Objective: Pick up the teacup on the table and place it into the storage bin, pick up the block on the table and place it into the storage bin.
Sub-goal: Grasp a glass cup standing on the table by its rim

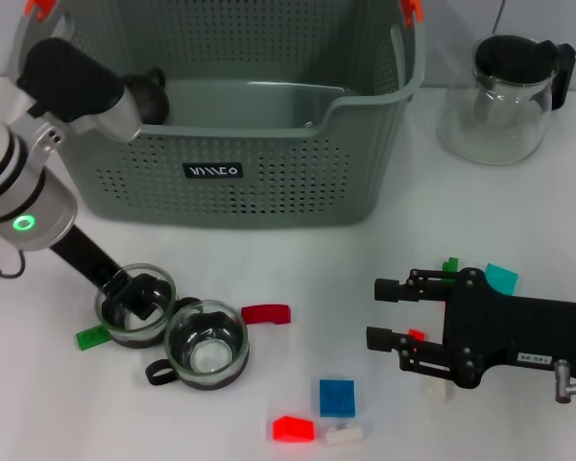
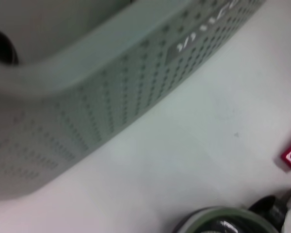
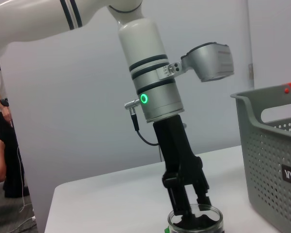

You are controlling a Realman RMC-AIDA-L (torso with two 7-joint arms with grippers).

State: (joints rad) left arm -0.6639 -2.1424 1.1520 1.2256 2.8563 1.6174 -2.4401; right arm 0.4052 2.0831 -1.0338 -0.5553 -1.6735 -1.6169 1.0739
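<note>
The left gripper [image 1: 134,296] reaches down into the left teacup [image 1: 134,305], fingers straddling its rim, near the storage bin [image 1: 269,182]. The right gripper [image 1: 389,312] rests open, far right of it.

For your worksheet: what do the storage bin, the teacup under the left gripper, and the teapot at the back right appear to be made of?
Storage bin: matte grey-green moulded plastic, judging by its perforated walls.
Teacup, with the left gripper reaching into it: clear glass, seemingly, with a dark band.
Teapot: transparent glass body, glossy; black lid and handle, probably plastic.
</note>
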